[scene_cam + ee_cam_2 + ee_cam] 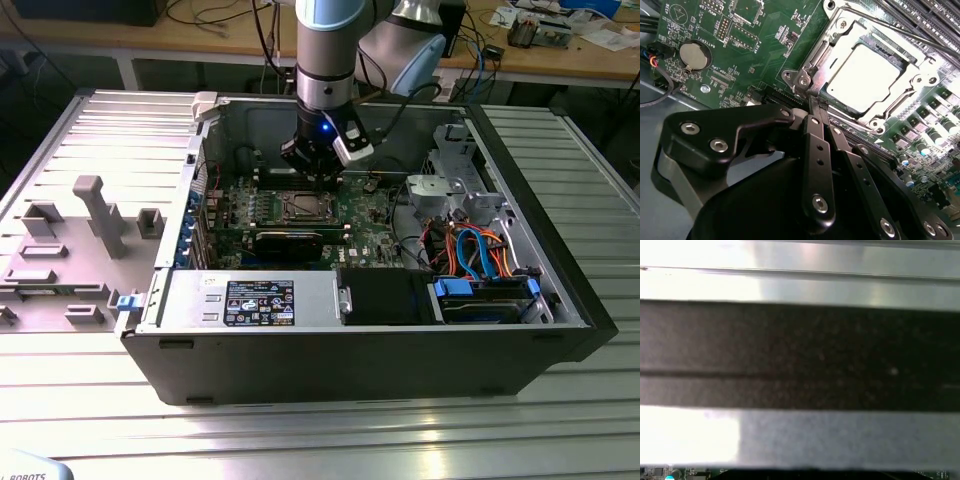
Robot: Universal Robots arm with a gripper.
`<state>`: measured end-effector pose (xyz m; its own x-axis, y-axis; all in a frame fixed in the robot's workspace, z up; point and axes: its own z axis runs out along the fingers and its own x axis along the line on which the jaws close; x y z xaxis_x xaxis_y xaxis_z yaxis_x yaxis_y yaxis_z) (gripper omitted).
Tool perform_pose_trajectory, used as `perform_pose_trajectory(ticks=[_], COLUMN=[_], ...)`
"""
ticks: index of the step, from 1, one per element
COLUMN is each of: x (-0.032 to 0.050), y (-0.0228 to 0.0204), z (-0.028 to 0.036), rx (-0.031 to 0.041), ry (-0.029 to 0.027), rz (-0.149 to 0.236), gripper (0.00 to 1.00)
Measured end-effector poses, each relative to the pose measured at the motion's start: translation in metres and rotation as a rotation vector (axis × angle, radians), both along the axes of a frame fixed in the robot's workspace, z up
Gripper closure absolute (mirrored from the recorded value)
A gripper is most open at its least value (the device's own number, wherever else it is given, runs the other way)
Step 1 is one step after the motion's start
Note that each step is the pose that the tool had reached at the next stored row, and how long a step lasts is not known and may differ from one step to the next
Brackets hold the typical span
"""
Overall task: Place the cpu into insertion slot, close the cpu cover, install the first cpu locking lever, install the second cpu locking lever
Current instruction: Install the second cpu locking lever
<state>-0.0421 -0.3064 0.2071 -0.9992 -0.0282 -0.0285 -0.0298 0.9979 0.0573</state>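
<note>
In the second wrist view the cpu (867, 75) lies flat in the insertion slot (805, 75), its silvery top glaring bright. The cpu cover (914, 80) lies down over the chip's edges as a metal frame. A thin locking lever (900, 31) runs along the far side of the socket. My gripper (812, 106) is shut, its black fingertips together at the socket's near corner, with nothing seen between them. In the exterior view my gripper (320, 178) hangs just behind the insertion slot (306, 207) inside the open computer case.
Long memory slots (920, 15) run beside the socket, and a coin battery (692, 56) sits on the green board. A black expansion card (288, 240) lies in front of the socket. Drive cage with blue and orange cables (480, 250) fills the exterior view's right.
</note>
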Motion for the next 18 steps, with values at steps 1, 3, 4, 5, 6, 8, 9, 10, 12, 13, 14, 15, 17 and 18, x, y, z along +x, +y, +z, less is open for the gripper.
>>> perform_pose_trajectory(ticks=[1, 3, 4, 5, 6, 8, 9, 10, 12, 13, 14, 15, 17, 18], x=[0.0000, 0.0000, 0.0000, 0.0000, 0.0000, 0.0000, 0.0000, 0.0000, -0.0001, -0.0001, -0.0001, -0.0001, -0.0001, -0.0001], y=[0.0000, -0.0002, -0.0002, -0.0003, -0.0003, -0.0004, -0.0004, -0.0004, -0.0005, -0.0004, -0.0004, -0.0004, -0.0008, -0.0014], z=[0.0000, 0.0000, 0.0000, 0.0000, 0.0000, 0.0000, 0.0000, 0.0000, 0.0022, 0.0037, 0.0058, 0.0064, 0.0066, 0.0066], rx=[0.0000, -0.0001, -0.0001, -0.0001, 0.0000, -0.0001, -0.0001, -0.0001, -0.0004, -0.0003, -0.0011, -0.0015, -0.0145, -0.0187], ry=[0.0001, 0.0001, 0.0001, 0.0001, 0.0001, 0.0001, 0.0001, 0.0001, 0.0002, 0.0001, 0.0001, 0.0001, 0.0001, 0.0002], rz=[0.000, 0.000, 0.000, 0.000, 0.000, 0.000, 0.000, 0.000, 0.000, 0.000, 0.000, 0.000, 0.000, 0.000], gripper=[0.89, 0.89, 0.89, 0.89, 0.89, 0.89, 0.89, 0.89, 0.89, 0.89, 0.89, 0.89, 0.89, 0.89])
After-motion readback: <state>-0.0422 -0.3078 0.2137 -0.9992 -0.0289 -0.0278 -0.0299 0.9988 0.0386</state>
